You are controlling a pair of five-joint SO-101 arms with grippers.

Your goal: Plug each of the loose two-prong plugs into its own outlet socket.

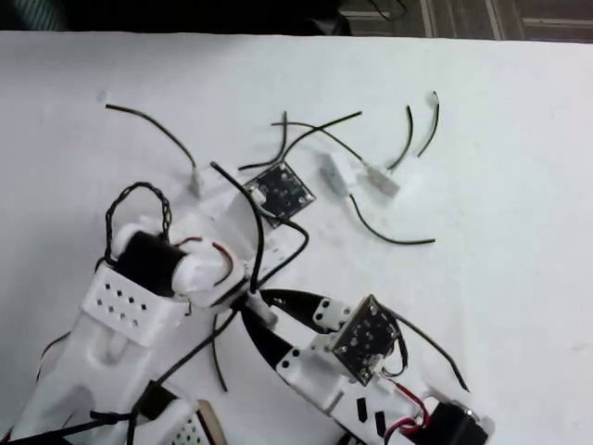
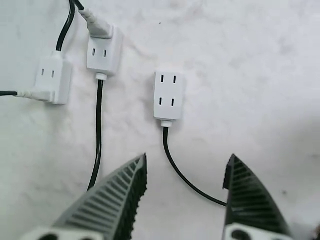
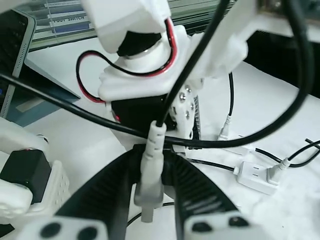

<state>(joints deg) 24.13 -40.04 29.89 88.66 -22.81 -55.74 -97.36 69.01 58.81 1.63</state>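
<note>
While the right gripper [image 3: 152, 152] sits low over the near middle of the white tabletop [image 1: 519, 139], its black fingers [image 3: 107, 192] pinch a loose two-prong plug [image 3: 148, 192] by its body. The prong end faces back toward the wrist, and the black cord leads away past the fingertips. From above, that plug [image 1: 259, 309] shows as a small white piece between the fingers, just right of the left arm [image 1: 139, 269], which lies at the near left.

Farther out, the left gripper [image 2: 188, 157] hangs above the tabletop with its ribbed fingers [image 2: 120, 195] spread wide, apart from the things below. Beyond the fingertips a white outlet [image 2: 167, 95] lies flat with both pairs of slots uncovered. Its black cord [image 2: 175, 170] curves back toward the gap between the fingers.

Beside it are two more outlets close together, the second outlet [image 2: 104, 50] and the third outlet [image 2: 52, 77]. Each has a white plug seated at one edge and black cords trailing off.

At the far side, loose black cables [image 1: 153, 125] curl across the tabletop.
</note>
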